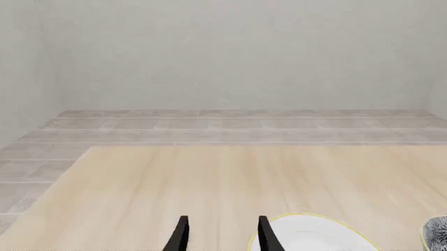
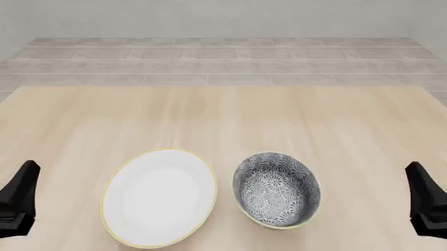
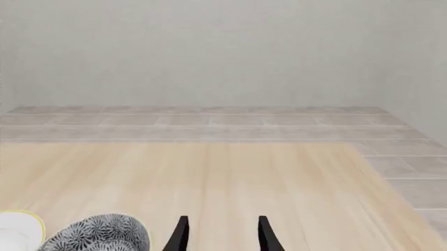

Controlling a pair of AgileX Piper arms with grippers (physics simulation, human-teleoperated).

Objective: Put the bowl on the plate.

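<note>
Bowl [image 2: 277,190] upright — beside plate [image 2: 159,196].

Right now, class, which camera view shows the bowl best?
The front view: the whole bowl shows, patterned inside and rim. The right wrist view catches only part of its outside, and the left wrist view only a sliver at the picture's edge.

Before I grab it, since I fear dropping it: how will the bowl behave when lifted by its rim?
The bowl looks rigid, so it should hold its shape. Its deep wall and thin rim offer a pinch, though the glossy-looking surface may slip. Held by one side, it would probably tilt.
</note>
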